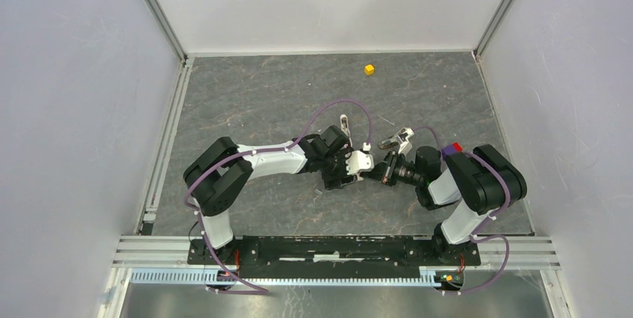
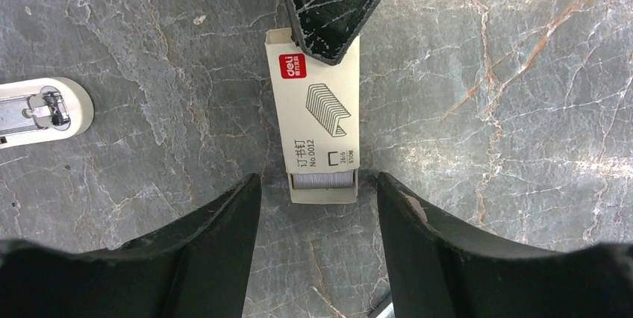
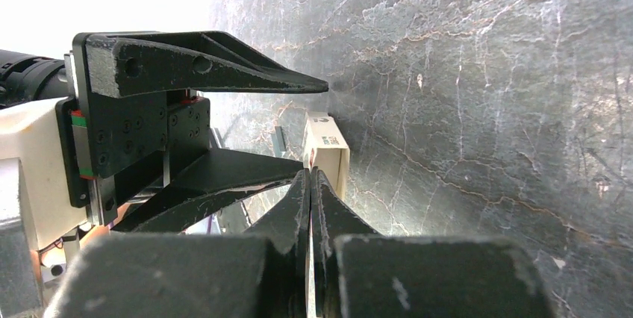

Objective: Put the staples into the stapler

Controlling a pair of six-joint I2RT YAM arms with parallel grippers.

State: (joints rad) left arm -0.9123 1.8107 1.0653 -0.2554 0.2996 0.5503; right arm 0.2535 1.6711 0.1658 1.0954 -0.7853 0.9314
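black and spread wide, the left tool [image 2: 317, 184] hangs low over the counter [image 2: 515, 206], gripping nothing; its fingers [image 2: 216, 236] straddle the open near end of the staple box [image 2: 317, 109], a pale card sleeve lying flat. in that open mouth the staples [image 2: 322, 179] show as a silvery-grey strip, seated inside and not yet drawn out. the far end of the box sits under the right tool [image 3: 309, 178], whose fingers are pressed almost together and look to be pinching the card to steady it. the stapler [image 2: 41, 111] lies apart on the counter, off to one side of the box, white end and metal channel facing up, touched by neither tool. by my reading the step in hand is getting the strip out of the box, an early stage. the next move calls for the left tool to narrow and settle squarely on the thin strip, not the sleeve, while the right holds the box against sliding
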